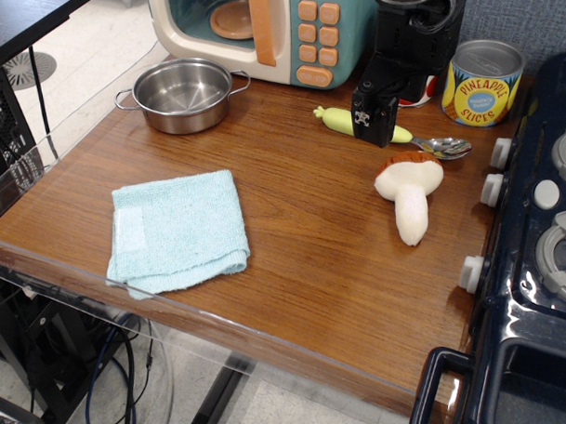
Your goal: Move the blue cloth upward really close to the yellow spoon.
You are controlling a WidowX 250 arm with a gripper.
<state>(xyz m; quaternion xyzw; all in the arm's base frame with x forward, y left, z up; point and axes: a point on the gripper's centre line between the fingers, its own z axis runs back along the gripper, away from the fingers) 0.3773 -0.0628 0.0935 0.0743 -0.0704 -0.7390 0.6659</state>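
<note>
The blue cloth [177,230], a folded aqua terry towel, lies flat on the wooden table near the front left edge. The yellow spoon [338,120] lies at the back right, its pale yellow-green handle pointing left and its metal bowl [445,148] to the right. My black gripper [375,123] hangs over the middle of the spoon's handle and hides that part. It is far from the cloth, up and to the right. Its fingers point down and I cannot make out whether they are open or shut.
A steel pot [181,95] stands at the back left, a toy microwave [267,26] behind it. A pineapple can [483,82] stands at the back right. A toy mushroom [410,194] lies just below the spoon. A dark toy stove [545,249] lines the right edge.
</note>
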